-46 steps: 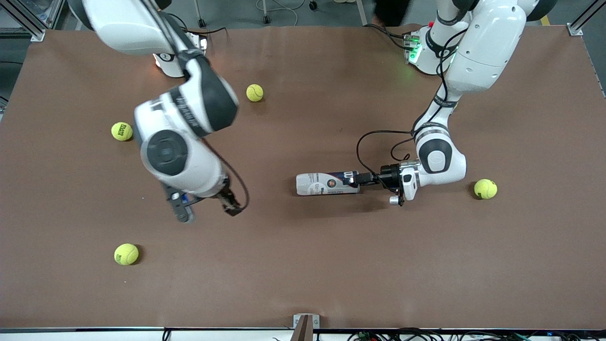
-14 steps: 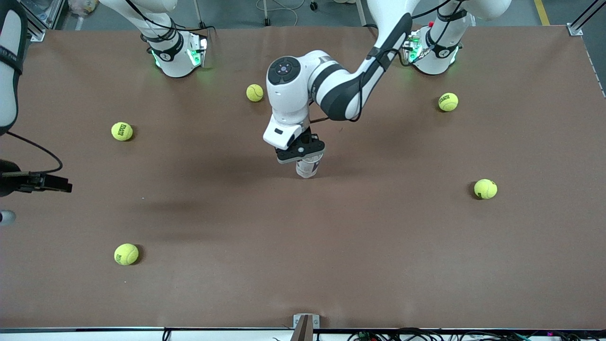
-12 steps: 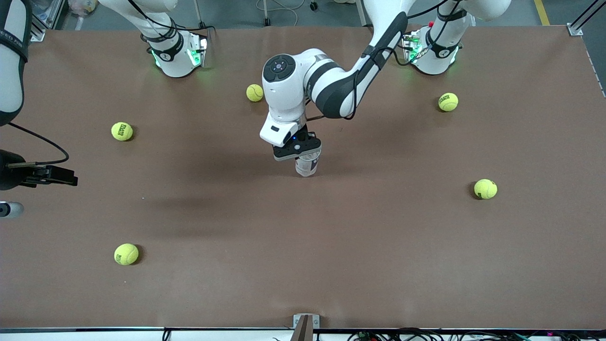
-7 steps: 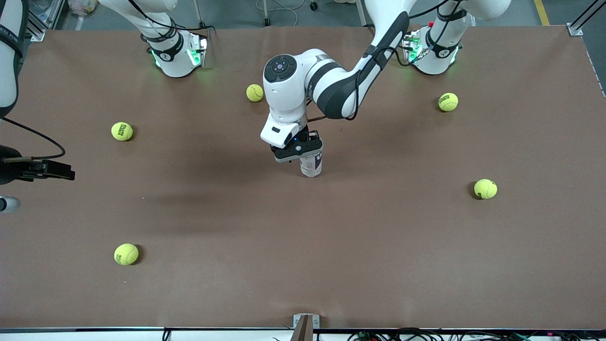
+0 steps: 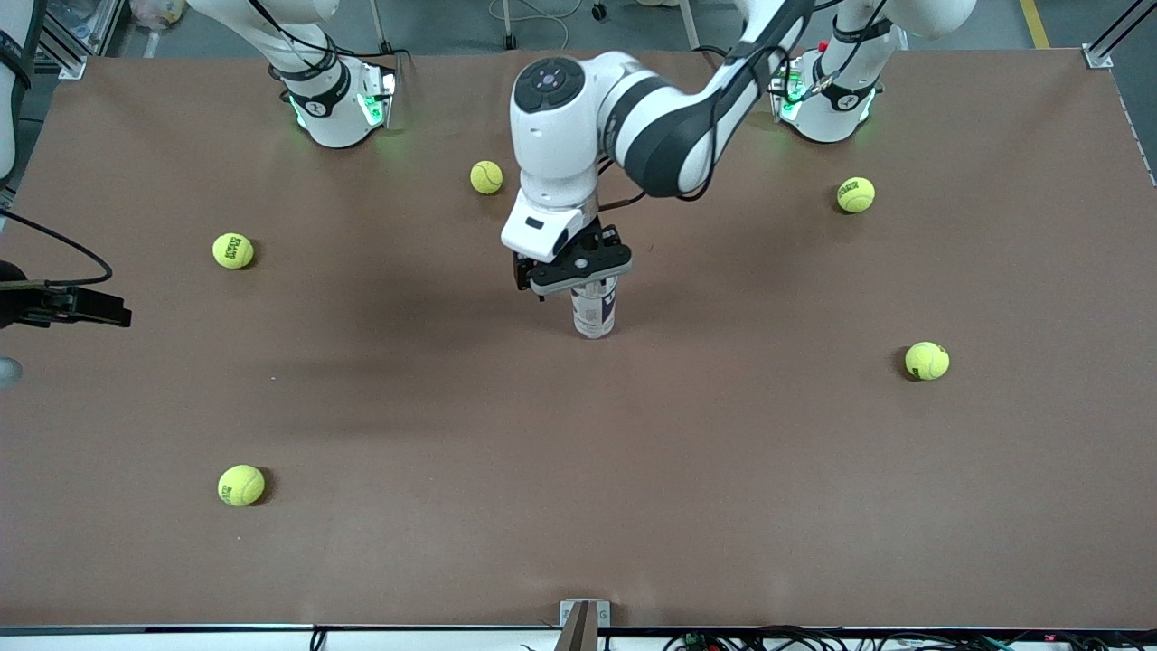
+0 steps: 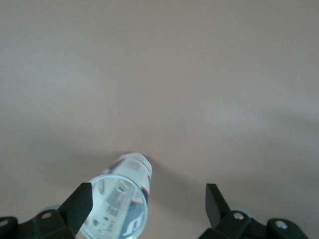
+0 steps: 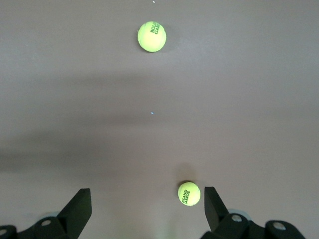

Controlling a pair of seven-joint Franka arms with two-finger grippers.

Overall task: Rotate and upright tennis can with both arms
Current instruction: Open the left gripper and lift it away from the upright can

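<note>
The tennis can (image 5: 594, 315) stands upright near the middle of the brown table, its white and navy label showing. My left gripper (image 5: 579, 274) hangs just over its top end, open and holding nothing. In the left wrist view the can (image 6: 117, 205) shows end-on, close to one finger (image 6: 79, 203), with the left gripper (image 6: 148, 208) wide around it. My right gripper (image 5: 98, 312) waits over the table edge at the right arm's end. It is open and empty, as the right gripper (image 7: 147, 208) shows in its own wrist view.
Several yellow-green tennis balls lie scattered: one (image 5: 486, 177) farther from the camera than the can, one (image 5: 233, 250) and one (image 5: 240, 485) toward the right arm's end, two (image 5: 855, 194) (image 5: 926, 360) toward the left arm's end. Two balls (image 7: 151, 36) (image 7: 189, 193) lie below the right gripper.
The left gripper has opened and let go of the can, then risen a little. The can stays standing. The right arm has moved a long way out to the table's end.
</note>
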